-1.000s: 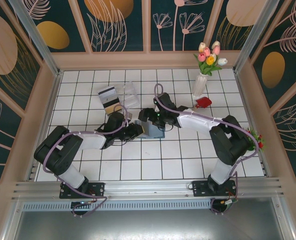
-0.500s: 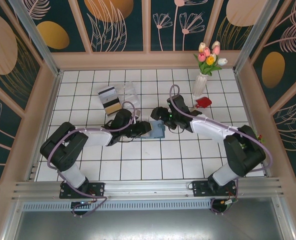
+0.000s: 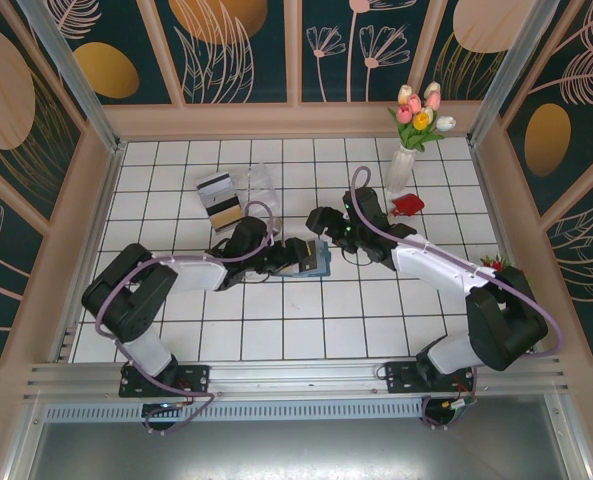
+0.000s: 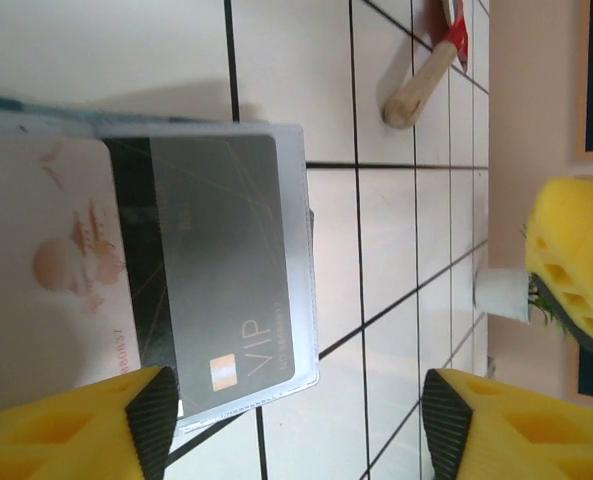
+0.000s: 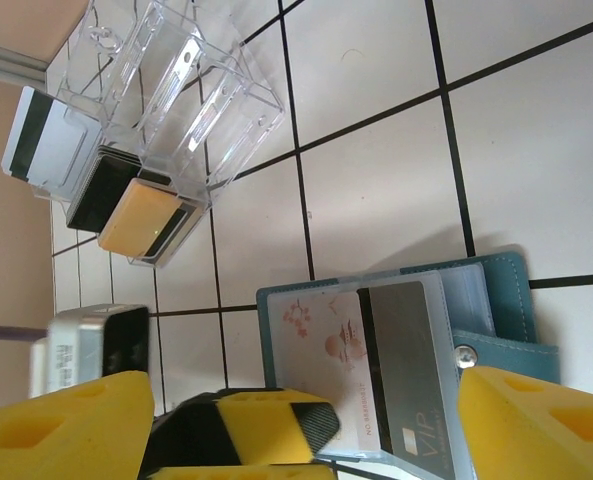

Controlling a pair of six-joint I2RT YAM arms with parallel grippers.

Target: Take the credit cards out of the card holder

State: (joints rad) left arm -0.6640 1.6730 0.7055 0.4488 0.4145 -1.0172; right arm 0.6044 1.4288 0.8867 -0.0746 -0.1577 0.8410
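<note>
A small teal-blue folding card holder [image 5: 496, 300] lies open on the white tiled table [image 3: 376, 320]. Its clear sleeve holds two cards, one pale pink-printed card [image 4: 46, 260] and one dark grey card [image 4: 216, 260].

Three more cards lie at the edge of a clear plastic box [image 5: 176, 80]: one white-grey striped card [image 5: 51, 150], one black card [image 5: 106, 190] and one tan card [image 5: 141, 215].

The left gripper [image 4: 301, 410] has its jaws spread at the holder's edge and grips nothing. The right gripper [image 5: 304, 375] hangs above the holder with its jaws wide apart and empty.
</note>
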